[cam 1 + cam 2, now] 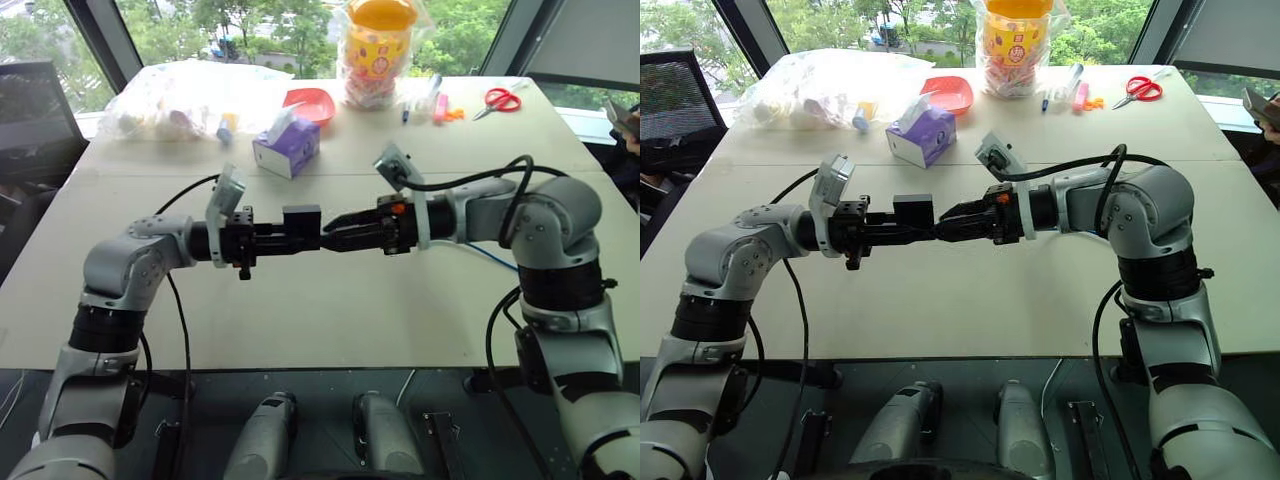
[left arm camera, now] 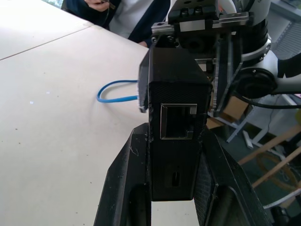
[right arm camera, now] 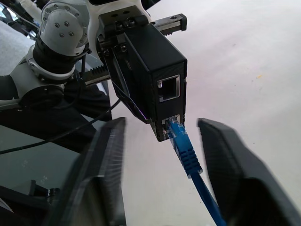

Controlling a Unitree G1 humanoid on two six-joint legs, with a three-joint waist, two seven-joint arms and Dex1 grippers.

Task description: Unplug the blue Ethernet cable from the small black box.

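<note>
My left gripper is shut on the small black box and holds it in the air over the table's near middle. In the left wrist view the box sits clamped between both fingers, with one empty port facing the camera. The blue Ethernet cable has its plug tip in the box's lower port. My right gripper is open, one finger on each side of the plug without touching it. The cable trails down in a loop onto the table behind.
At the back of the table are a purple tissue box, a red bowl, a plastic bag of items, a yellow-lidded jar, markers and red scissors. A person is at the far right edge.
</note>
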